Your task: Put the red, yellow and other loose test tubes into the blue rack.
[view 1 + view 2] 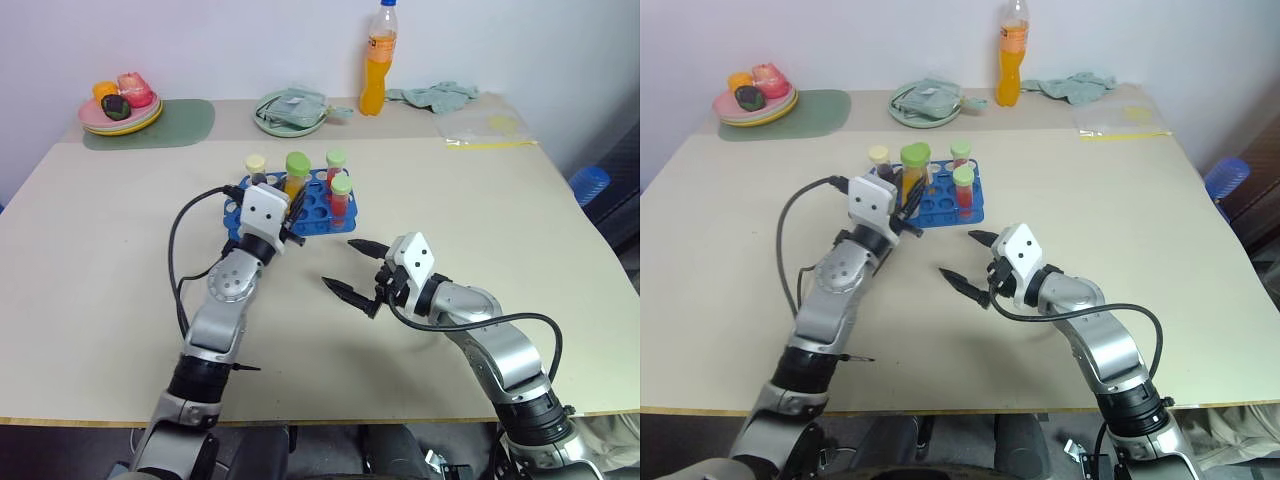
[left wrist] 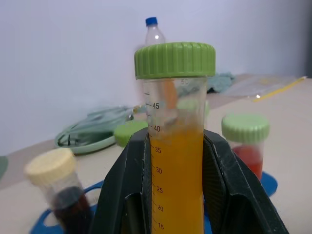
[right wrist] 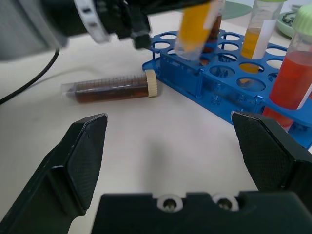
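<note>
Beige and bare in front, the counter (image 1: 100, 250) carries the blue rack (image 1: 318, 210) near its middle, with a tall orange drink bottle (image 1: 378, 60) and plates along the far edge by the wall. We judge the step in hand to be the seating of one test tube: the left pincer (image 1: 290, 205) is clamped on the yellow-orange tube (image 2: 176, 161) with the green cap, one black finger on each side of it, and holds it roughly upright at the near-left part of the rack. In the right wrist view its lower end is still in the air above the rack, not in a hole. Red tubes (image 1: 340, 197) with pale green caps stand in the rack's right side, and a dark one with a pale yellow cap (image 2: 48, 168) at its left. One dark brown tube (image 3: 109, 89) lies on its side on the counter just beside the rack, so we judge the task unfinished. The right pincer (image 1: 352, 268) hovers low over the counter in front of the rack, its fingers wide apart, holding and touching nothing. The next move, we judge, calls for lowering the held tube straight down its hole before release, then a grasp of the lying tube, which must be turned upright.
</note>
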Controlling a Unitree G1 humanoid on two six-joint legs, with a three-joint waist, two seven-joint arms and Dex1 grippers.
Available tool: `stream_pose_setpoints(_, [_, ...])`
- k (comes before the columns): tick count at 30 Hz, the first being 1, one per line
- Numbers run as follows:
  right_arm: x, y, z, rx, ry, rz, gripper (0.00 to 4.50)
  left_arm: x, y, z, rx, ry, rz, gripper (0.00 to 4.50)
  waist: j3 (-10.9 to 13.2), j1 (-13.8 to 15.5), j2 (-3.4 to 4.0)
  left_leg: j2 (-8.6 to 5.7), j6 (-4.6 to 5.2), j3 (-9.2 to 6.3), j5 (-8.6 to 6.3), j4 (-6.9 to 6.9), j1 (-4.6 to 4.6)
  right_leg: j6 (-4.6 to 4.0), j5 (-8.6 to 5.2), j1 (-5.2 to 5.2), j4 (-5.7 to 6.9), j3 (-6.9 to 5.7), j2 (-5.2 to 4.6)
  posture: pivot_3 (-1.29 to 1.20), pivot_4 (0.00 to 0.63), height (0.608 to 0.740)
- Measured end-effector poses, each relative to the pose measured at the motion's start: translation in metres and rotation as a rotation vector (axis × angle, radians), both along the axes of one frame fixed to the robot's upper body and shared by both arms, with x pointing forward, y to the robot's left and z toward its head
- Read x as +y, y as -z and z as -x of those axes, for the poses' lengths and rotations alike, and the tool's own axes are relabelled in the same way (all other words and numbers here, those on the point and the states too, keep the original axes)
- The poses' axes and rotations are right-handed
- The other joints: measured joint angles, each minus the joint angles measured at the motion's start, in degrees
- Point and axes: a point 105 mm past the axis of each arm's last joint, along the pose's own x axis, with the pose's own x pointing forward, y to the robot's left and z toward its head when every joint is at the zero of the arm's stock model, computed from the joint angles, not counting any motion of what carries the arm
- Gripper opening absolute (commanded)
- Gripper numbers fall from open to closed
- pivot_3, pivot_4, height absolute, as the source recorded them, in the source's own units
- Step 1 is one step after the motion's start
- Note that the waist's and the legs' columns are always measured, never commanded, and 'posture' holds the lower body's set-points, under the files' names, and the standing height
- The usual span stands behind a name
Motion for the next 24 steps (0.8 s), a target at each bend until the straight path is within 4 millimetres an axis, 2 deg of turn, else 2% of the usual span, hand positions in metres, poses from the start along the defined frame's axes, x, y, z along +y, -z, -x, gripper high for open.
stream_pose_setpoints(15, [-0.003,0.003,0.003,0.008,0.039,-0.008,4.5,-0.014,0.013,-0.027,0.047,-0.014,0.019,0.79,0.0,-0.1,0.0,0.0,0.02,-0.04,-0.01,0.1,0.0,0.01,0.0,0.03,0.01,-0.03,0.01,0.0,0.15,0.74])
stream_pose_setpoints(24, [-0.003,0.003,0.003,0.007,0.041,-0.008,4.5,-0.012,0.015,-0.034,0.056,-0.044,-0.012,0.79,0.0,-0.1,0.0,0.0,0.02,-0.07,-0.01,0.12,0.0,0.01,0.0,0.03,0.01,-0.03,0.01,0.0,0.15,0.74])
